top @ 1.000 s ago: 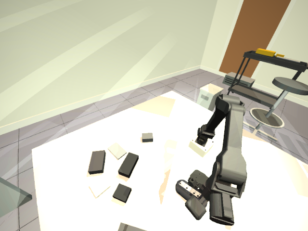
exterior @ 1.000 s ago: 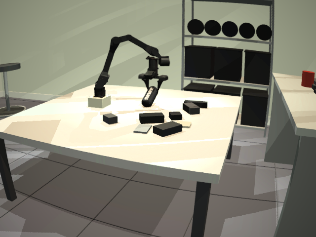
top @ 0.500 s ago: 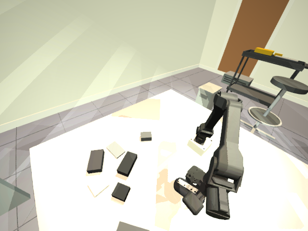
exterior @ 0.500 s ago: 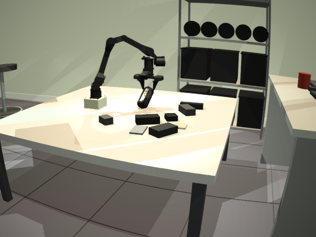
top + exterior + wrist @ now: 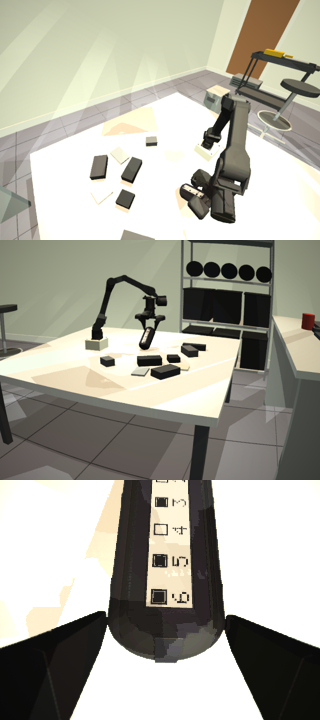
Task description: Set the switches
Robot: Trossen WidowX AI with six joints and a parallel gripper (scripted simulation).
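Note:
The dark grey controller unit (image 5: 184, 194) (image 5: 145, 345) (image 5: 135, 622) is held tilted above the bench (image 5: 77, 364), its label side facing up. My gripper (image 5: 149, 329) (image 5: 166, 620) is shut on it, one fingertip against each long side near one rounded end. The label (image 5: 192, 190) (image 5: 146, 335) (image 5: 170, 545) reads in the wrist view: 6 filled, 5 filled, 4 empty, 3 filled. Square 2 is cut off at the top edge, its visible part light; square 1 is out of view. The rocker switches face away and are hidden.
Several dark blocks lie on the bench, among them a long block (image 5: 131, 169) (image 5: 149, 360), a larger block (image 5: 99, 166) (image 5: 165, 371), a small square block (image 5: 125, 198) (image 5: 173, 358) and a grey block (image 5: 151, 141) (image 5: 107, 361). A thin pale plate (image 5: 119, 155) (image 5: 140, 371) lies among them.

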